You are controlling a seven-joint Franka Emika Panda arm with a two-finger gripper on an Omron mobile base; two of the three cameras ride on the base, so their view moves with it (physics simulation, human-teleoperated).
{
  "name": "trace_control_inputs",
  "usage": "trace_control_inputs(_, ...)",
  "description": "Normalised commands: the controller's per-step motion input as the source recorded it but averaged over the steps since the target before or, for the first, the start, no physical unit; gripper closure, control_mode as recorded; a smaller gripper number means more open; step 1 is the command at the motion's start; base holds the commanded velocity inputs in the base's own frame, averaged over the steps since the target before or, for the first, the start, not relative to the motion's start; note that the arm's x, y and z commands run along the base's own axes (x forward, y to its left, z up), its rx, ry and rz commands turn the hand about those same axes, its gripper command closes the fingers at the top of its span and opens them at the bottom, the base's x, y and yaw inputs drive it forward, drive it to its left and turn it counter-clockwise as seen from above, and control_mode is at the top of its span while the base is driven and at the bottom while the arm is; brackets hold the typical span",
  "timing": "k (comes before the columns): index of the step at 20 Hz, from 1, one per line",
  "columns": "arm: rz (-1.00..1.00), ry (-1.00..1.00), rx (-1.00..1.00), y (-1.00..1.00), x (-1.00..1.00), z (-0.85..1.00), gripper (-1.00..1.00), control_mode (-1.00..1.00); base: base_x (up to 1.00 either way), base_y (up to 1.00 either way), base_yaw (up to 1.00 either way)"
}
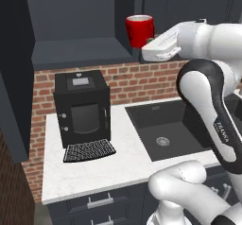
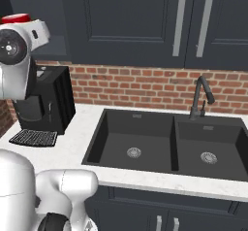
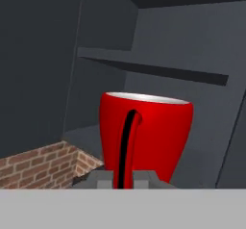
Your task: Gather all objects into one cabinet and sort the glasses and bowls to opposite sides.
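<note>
One red mug sits upright in the gripper, whose fingers are pinched narrow on the mug's handle, seen edge-on as a dark strip in the hand view. The white arm rises from the base, bends at a dark elbow above the sink, and reaches up and left so that the hand lies roughly level at the open front of the dark wall cabinet. The mug hangs at the cabinet's right front corner, just above its floor edge and beside the closed door next to it. In the hand view the cabinet floor runs back behind the mug, with a shelf above it and bare room to either side and above the rim. Below, the coffee machine stands on the white counter against the brick wall, well apart from the mug.
</note>
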Motion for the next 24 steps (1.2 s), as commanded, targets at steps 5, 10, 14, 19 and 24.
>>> trace_control_inputs(5, 0.18, 0.00, 0.00, -0.93, -1.00, 0.00, 1.00, -1.00, 0.00, 0.00, 0.00)
trace_control_inputs(10, 0.23, 0.00, -0.01, -0.98, -1.00, 0.02, 1.00, -1.00, 0.00, 0.00, 0.00)
trace_control_inputs(14, 0.21, 0.00, -0.06, -0.84, -1.00, 0.20, 1.00, -1.00, 0.00, 0.00, 0.00)
trace_control_inputs(19, 0.19, 0.00, -0.03, -0.67, -1.00, 0.28, 1.00, -1.00, 0.00, 0.00, 0.00)
trace_control_inputs(24, 0.21, 0.02, -0.04, -0.57, -1.00, 0.20, 1.00, -1.00, 0.00, 0.00, 0.00)
